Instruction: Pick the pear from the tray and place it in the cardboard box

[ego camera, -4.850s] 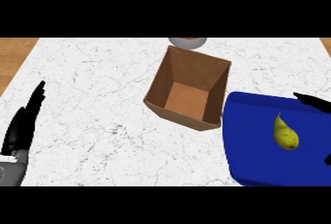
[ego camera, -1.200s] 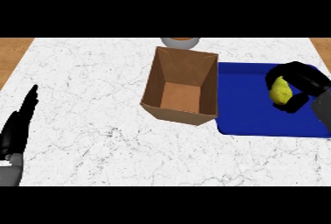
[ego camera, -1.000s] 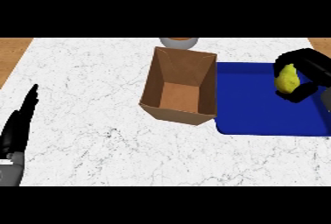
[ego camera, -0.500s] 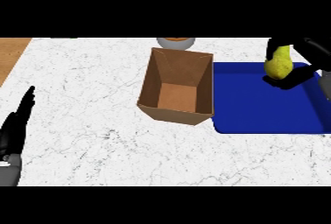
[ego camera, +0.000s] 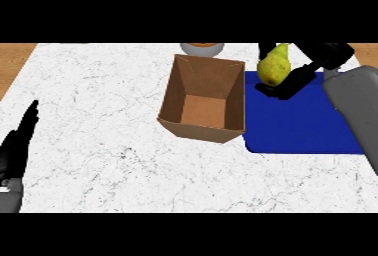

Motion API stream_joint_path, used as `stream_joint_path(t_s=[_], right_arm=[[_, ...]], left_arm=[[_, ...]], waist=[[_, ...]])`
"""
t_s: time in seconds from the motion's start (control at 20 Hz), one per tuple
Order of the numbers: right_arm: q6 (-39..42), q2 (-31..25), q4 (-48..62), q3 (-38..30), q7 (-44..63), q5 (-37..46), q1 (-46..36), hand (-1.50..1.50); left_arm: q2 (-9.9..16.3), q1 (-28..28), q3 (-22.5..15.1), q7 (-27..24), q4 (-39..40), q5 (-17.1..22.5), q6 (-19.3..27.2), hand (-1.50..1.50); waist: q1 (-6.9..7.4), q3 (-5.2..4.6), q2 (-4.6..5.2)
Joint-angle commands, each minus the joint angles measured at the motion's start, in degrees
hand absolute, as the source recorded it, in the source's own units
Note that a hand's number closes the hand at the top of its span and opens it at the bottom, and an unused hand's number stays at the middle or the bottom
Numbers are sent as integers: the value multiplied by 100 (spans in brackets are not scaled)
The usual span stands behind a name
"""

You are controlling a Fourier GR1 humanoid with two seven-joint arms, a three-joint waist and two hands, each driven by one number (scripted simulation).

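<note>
A yellow-green pear point(ego camera: 274, 65) hangs in the air above the blue tray's point(ego camera: 303, 127) far left corner, just right of the open cardboard box point(ego camera: 204, 98). My right hand point(ego camera: 306, 67) is shut on the pear, its black fingers curled round the fruit's right and lower side. The box is brown, stands open-topped in the middle of the marble counter, and shows nothing inside. My left hand point(ego camera: 18, 150) rests open at the view's left edge, fingers pointing up, far from the box.
A grey bowl point(ego camera: 201, 47) with something orange in it sits just behind the box at the counter's far edge. Wooden floor shows beyond the counter's left and right corners. White marble lies bare left of and in front of the box.
My right hand closed on the pear, lifted it off the tray and carried it left toward the box. The left hand stayed at the left edge.
</note>
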Motion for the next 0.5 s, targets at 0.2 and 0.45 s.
stream_joint_path(t_s=[0.2,0.45], right_arm=[[130,1357,100,4,1846,-72,-774,150],[80,1944,339,71,2279,128,-932,150]], left_arm=[[-103,-253,-24,89,136,-65,-92,0],[105,-138,139,298,-331,43,-327,0]], waist=[[85,0,40],[109,5,29]])
